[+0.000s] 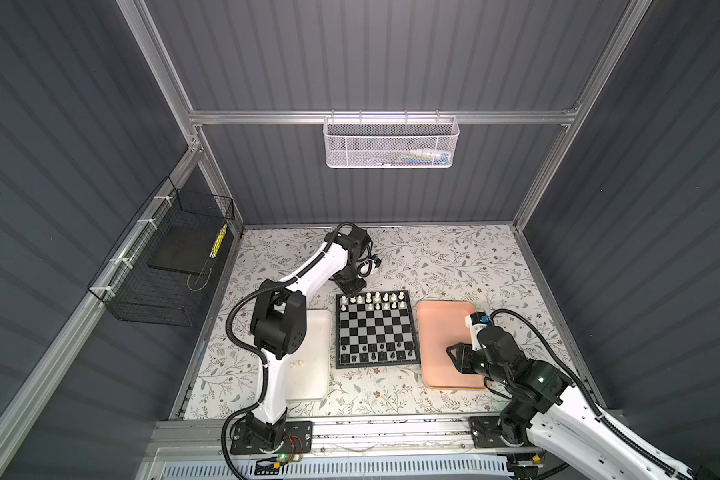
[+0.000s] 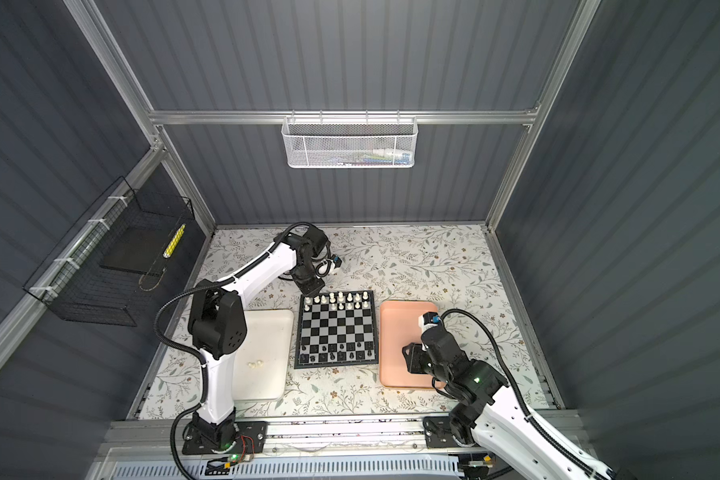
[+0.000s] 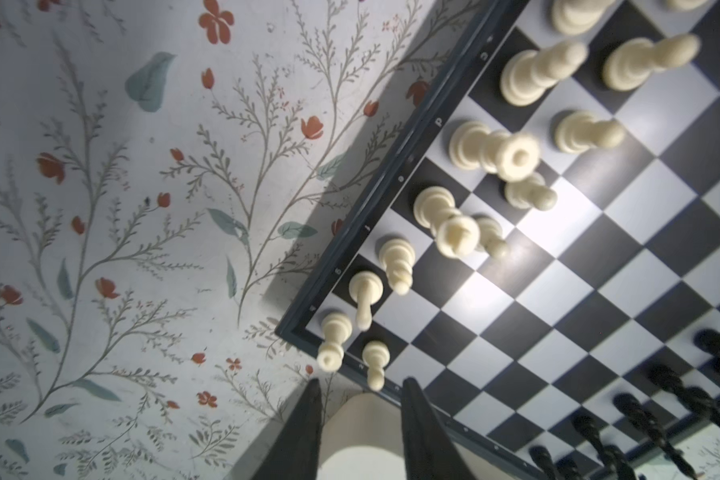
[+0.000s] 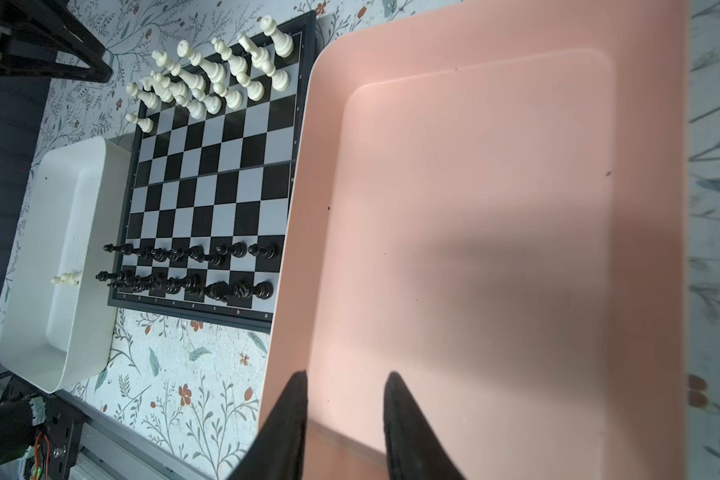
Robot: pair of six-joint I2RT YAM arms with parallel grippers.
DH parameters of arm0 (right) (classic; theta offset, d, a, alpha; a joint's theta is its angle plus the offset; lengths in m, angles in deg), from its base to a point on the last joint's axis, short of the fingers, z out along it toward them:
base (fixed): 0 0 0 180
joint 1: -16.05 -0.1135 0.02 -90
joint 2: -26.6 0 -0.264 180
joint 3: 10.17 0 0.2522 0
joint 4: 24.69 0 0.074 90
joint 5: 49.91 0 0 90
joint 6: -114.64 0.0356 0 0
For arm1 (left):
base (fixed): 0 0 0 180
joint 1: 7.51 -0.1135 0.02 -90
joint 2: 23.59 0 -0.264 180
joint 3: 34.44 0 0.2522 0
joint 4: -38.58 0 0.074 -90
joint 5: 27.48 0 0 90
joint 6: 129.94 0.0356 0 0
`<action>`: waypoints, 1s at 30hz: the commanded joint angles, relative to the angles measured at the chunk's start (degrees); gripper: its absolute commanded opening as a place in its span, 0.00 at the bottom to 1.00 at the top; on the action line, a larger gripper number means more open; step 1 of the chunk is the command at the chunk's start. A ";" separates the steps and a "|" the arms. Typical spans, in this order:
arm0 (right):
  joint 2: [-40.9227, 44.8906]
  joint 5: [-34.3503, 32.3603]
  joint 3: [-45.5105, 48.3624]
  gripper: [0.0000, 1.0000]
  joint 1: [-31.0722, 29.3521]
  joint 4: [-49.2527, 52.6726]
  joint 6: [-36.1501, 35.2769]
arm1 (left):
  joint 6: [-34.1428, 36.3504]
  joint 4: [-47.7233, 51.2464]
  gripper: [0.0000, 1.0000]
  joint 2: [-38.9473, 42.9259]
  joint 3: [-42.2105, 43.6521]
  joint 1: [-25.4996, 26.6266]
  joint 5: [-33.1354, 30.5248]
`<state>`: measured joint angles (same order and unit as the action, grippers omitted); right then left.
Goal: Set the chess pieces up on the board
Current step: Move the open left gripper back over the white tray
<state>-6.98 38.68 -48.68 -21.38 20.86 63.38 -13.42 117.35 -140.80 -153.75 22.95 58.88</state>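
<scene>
The board [image 1: 375, 328] lies mid-table in both top views. Cream-white chess pieces [image 1: 377, 300] fill its far two rows with some gaps, and black chess pieces [image 1: 375, 351] stand on its near two rows. Two loose cream pieces [image 1: 297, 365] lie in the white tray [image 1: 316, 324] left of the board. My left gripper [image 1: 351, 286] hovers at the board's far-left corner, open and empty [image 3: 362, 382], with a cream rook [image 3: 333, 340] just beyond its tips. My right gripper [image 1: 453, 356] hangs open and empty [image 4: 346, 376] over the salmon-pink tray [image 4: 495, 208].
The pink tray [image 1: 437, 328] right of the board holds nothing. A white mesh basket [image 1: 390, 143] hangs on the back rail and a black wire basket [image 1: 171, 266] on the left wall. Aluminium frame posts border the floral tabletop [image 1: 454, 262].
</scene>
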 commanded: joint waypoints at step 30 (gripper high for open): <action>-9.96 12.66 -6.73 0.25 -0.19 -0.92 -4.44 | 7.43 8.24 0.62 45.61 41.27 0.23 1.87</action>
<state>-15.62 47.31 -54.43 -21.40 19.81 60.01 -7.78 123.08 -97.11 -114.19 22.95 59.18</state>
